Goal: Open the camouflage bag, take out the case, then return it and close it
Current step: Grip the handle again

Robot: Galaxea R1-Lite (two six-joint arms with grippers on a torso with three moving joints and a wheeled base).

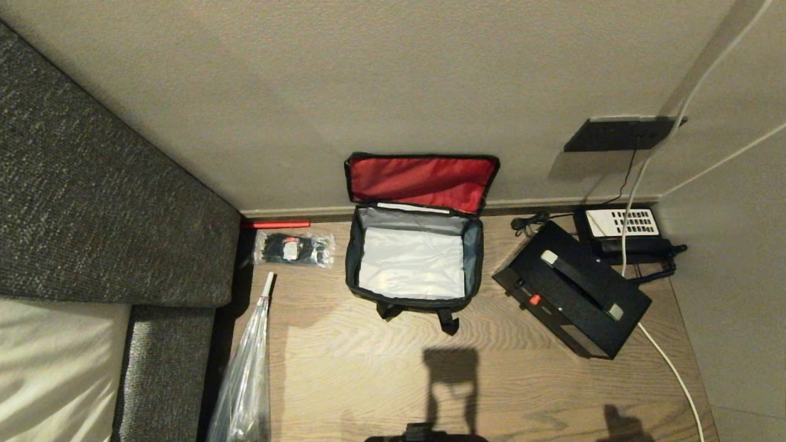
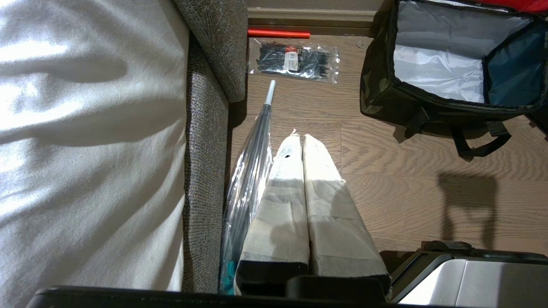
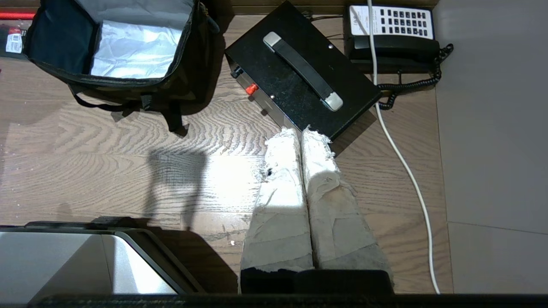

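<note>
Camouflage bag [image 1: 412, 261] open and empty on floor, case [image 1: 571, 288] just beside it, left pincer [image 2: 298, 137] and right pincer [image 3: 301, 132] both pressed together, holding nothing

From my remote seat: camouflage bag [image 1: 412, 261] sits mid-floor against the far wall [image 1: 381, 80], lid up, leaning on the wall behind it. Case [image 1: 571, 298] lies to its right, outside the bag, angled, w/ telephone [image 1: 620, 232] just behind it in the far right corner. Packet of cable ties [image 1: 293, 248] lies left of the bag; umbrella [image 1: 249, 374] nearer me, alongside the sofa [image 1: 92, 202] at far left. Cable [image 1: 669, 362] runs along the floor right of the case.
</note>
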